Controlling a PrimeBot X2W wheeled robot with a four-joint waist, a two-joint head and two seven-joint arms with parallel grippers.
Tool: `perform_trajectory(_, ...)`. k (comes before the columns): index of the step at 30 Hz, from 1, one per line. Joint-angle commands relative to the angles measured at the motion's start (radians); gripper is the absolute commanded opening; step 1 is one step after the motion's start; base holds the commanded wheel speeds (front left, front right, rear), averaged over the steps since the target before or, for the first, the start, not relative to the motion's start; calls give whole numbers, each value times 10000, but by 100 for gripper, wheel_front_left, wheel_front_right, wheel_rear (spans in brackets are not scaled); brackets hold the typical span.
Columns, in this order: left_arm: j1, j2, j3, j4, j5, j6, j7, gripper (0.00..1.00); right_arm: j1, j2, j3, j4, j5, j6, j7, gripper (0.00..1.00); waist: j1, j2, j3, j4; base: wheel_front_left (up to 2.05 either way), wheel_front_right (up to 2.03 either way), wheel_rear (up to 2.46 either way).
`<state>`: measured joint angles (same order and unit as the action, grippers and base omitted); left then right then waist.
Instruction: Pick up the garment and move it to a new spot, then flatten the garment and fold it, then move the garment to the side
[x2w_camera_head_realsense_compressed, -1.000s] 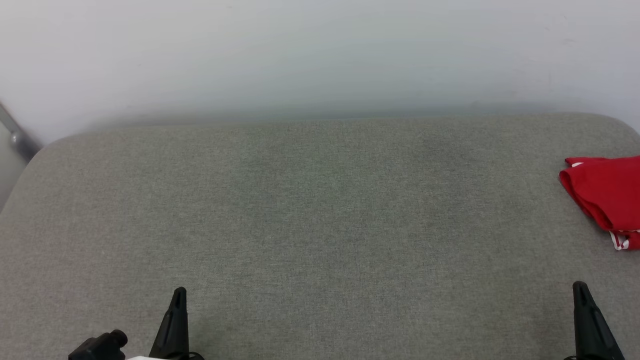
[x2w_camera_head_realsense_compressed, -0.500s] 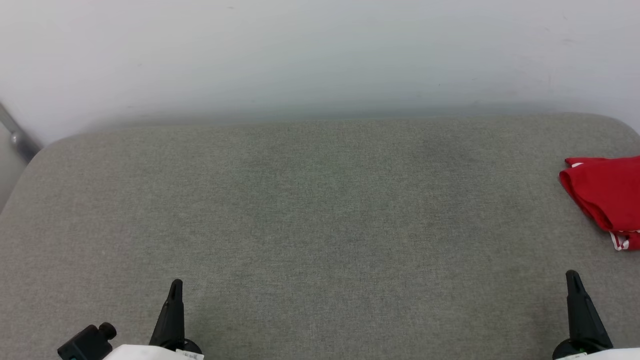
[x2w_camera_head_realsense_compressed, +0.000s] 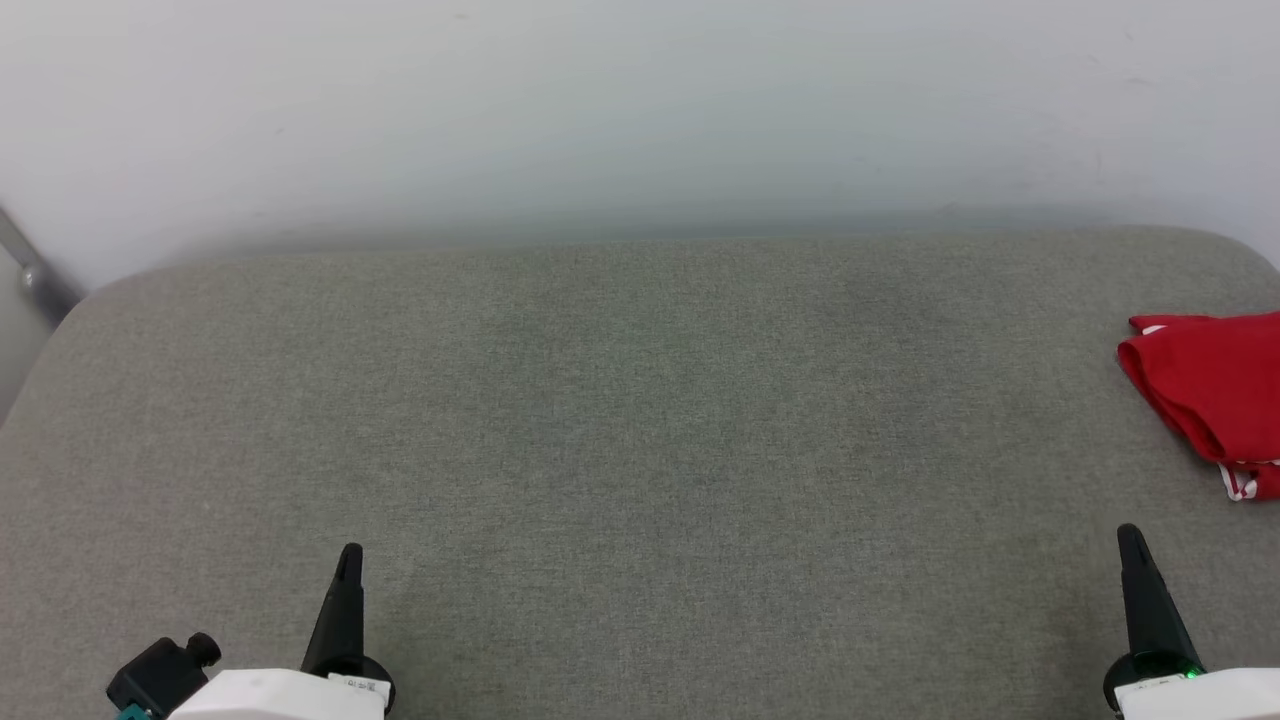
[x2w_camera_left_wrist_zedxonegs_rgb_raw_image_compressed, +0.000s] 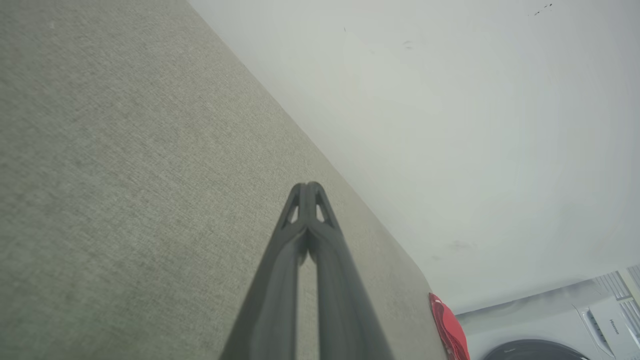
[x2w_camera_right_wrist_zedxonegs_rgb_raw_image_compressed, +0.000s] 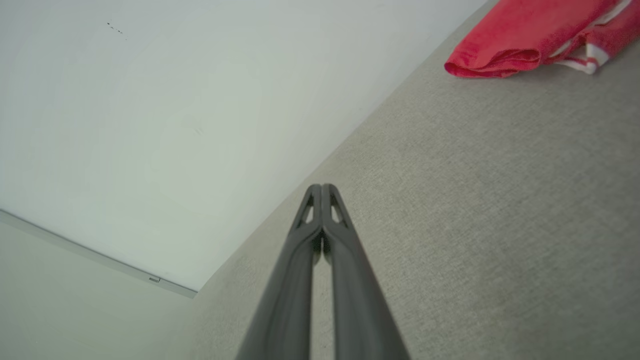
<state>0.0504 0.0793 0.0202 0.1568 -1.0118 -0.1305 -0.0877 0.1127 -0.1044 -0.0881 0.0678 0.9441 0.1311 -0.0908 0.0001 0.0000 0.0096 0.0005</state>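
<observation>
Garment (x2w_camera_head_realsense_compressed: 1205, 385), red with a strip of striped white trim, lies bunched in folds at the right edge of the grey pad (x2w_camera_head_realsense_compressed: 640, 420), toward its far right corner and near the white wall (x2w_camera_head_realsense_compressed: 640, 100). Left gripper (x2w_camera_head_realsense_compressed: 347, 556) sits over the pad's near left, right gripper (x2w_camera_head_realsense_compressed: 1129, 536) over its near right, well apart from the garment. Both have their fingers pressed together on nothing, tips pointing toward the wall.
</observation>
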Motion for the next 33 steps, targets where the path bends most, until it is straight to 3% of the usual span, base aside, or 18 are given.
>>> perform_trajectory(1, -293, 52, 63, -38, -349, -2, 87, 0, -334, -26, 12, -5, 385, -1, 70, 0, 0, 0, -2, 0, 0, 0, 0)
perform_trajectory(33, -966, 28, 316, 423, -3378, -2, 917, 0, -1312, 112, 102, 887, 3760, -2, 899, 0, -1, 0, -28, -2, 0, 0, 0)
